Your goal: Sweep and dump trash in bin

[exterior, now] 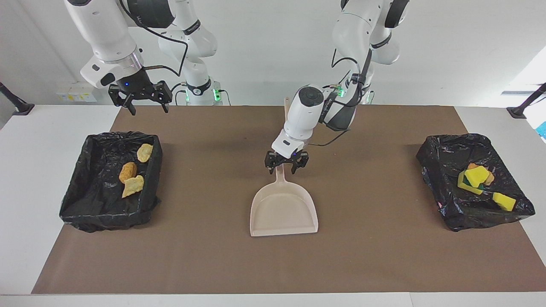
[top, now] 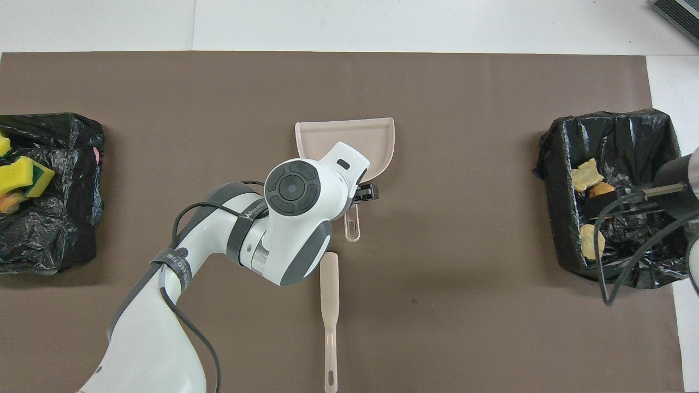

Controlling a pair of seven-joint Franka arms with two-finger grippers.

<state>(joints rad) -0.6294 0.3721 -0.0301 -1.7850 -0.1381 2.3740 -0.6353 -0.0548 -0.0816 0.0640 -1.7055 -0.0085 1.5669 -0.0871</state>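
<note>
A: Where does the left hand [exterior: 285, 167] stand?

B: Right over the dustpan's [exterior: 283, 211] handle, fingers spread to either side of it, so the grip reads as released. The pan lies flat on the brown mat [exterior: 367, 256], mouth pointing away from the robots.

A: And the trash?

B: None shows on the mat. Three bread chunks [exterior: 132, 170] lie in the black-lined bin [exterior: 76, 204] under the right arm's end; the yellow sponge pieces [exterior: 480, 181] and one more chunk sit in the other bin [exterior: 448, 213], toward the left arm's end. The sweeping looks done.

A: So what makes this step go well?

B: Probably a straight lift off the handle, without nudging the pan. The brush [top: 330, 311] lies just on the robots' side of the handle, so a low retreat could clip it (judging by the overhead view).

A: The right hand [exterior: 146, 101]?

B: It waits, open, above the mat's edge by the bread bin.

A: The room?

B: White bench [exterior: 42, 140], plain white wall.
</note>
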